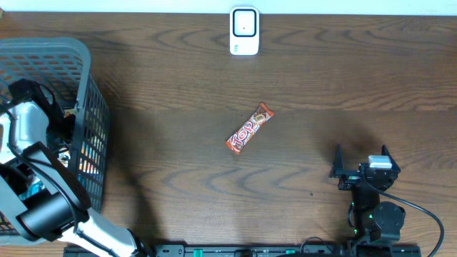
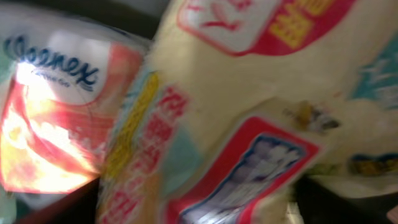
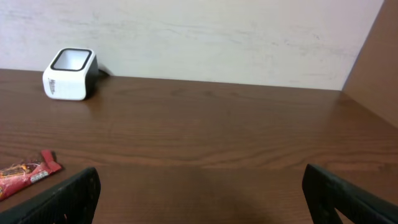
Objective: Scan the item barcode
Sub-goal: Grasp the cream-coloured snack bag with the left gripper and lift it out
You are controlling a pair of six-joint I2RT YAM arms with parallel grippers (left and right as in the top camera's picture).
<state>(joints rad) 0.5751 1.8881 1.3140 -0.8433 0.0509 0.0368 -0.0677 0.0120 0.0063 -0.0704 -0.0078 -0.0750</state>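
Observation:
A red and orange candy bar (image 1: 250, 128) lies slantwise at the table's middle, and its end (image 3: 28, 175) shows in the right wrist view. The white barcode scanner (image 1: 244, 31) stands at the far edge, also seen as a white box (image 3: 69, 74) by the wall. My left arm (image 1: 32, 135) reaches down into the grey basket (image 1: 86, 57); its gripper is hidden there. The blurred left wrist view is filled by a cream packet (image 2: 249, 106) with red and yellow labels, beside a Kleenex pack (image 2: 50, 106). My right gripper (image 1: 360, 165) rests open near the front right, with nothing between its fingers (image 3: 78, 196).
The basket holds several packaged goods and takes up the table's left side. A wall panel (image 3: 376, 68) rises at the right in the right wrist view. Bare wood lies between the candy bar and the scanner.

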